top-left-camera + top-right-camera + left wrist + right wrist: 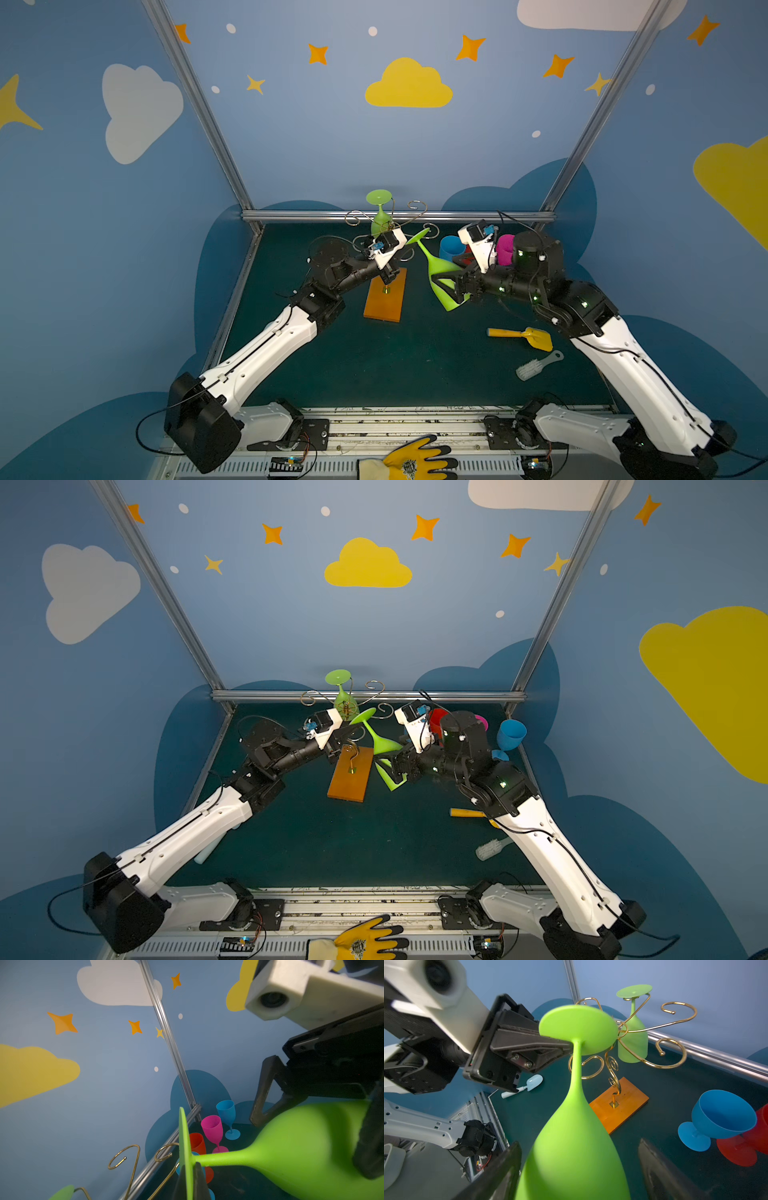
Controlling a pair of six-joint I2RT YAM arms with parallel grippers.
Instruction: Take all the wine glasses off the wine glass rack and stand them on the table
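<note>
A bright green wine glass [436, 270] hangs tilted in the air between my two grippers, its foot up beside the rack's curled arms and its bowl lower right. My left gripper [189, 1169] is shut on the foot disc, one finger on each face. My right gripper [579, 1141] stands open around the bowl [571, 1147], with a gap showing on both sides. The wine glass rack [618, 1103] is gold wire on an orange wooden base [384, 297]. A second green glass [632, 1039] hangs upside down on a far arm.
Blue [226, 1111], pink [212, 1128] and red [197, 1142] glasses stand at the back right, close behind my right arm. A yellow scoop [523, 336] and a white brush [536, 368] lie front right. A pale blue scoop [527, 1085] lies left.
</note>
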